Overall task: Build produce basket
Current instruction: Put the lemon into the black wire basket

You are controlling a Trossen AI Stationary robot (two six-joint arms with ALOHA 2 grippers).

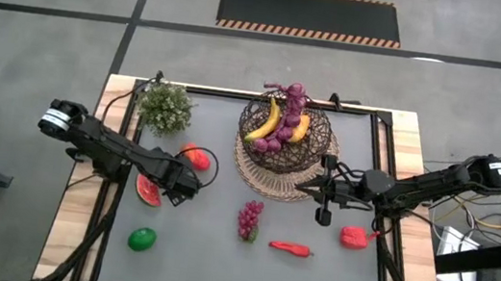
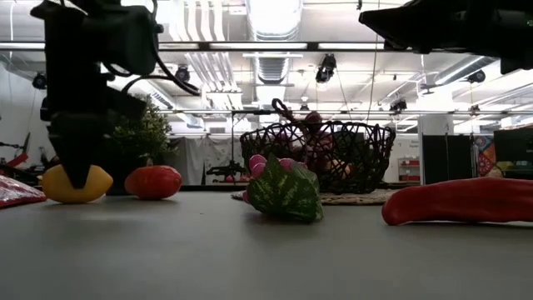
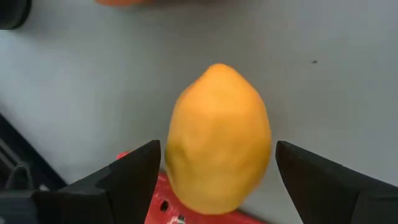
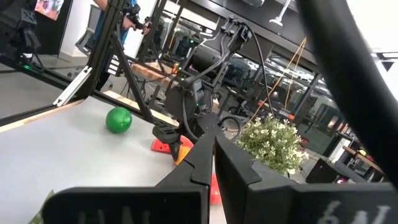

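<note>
The dark wire basket (image 1: 282, 133) stands on a round woven mat near the table's far edge, holding a banana, purple grapes and an orange-yellow fruit. My left gripper (image 1: 185, 182) is open, pointing down over a yellow-orange fruit (image 3: 217, 140) that rests on the table. Its fingers stand on either side of the fruit with a small gap at each side. In the high view that fruit is hidden under the gripper. My right gripper (image 1: 303, 183) is shut and empty, hovering at the mat's near edge.
A watermelon slice (image 1: 148, 189) lies just beside the left gripper, a red-orange fruit (image 1: 195, 157) just beyond it, and a leafy plant (image 1: 166, 107) at the far left. A green lime (image 1: 141, 239), a purple-red bunch (image 1: 250, 220) and two red peppers (image 1: 290, 249) (image 1: 354, 237) lie on the near half.
</note>
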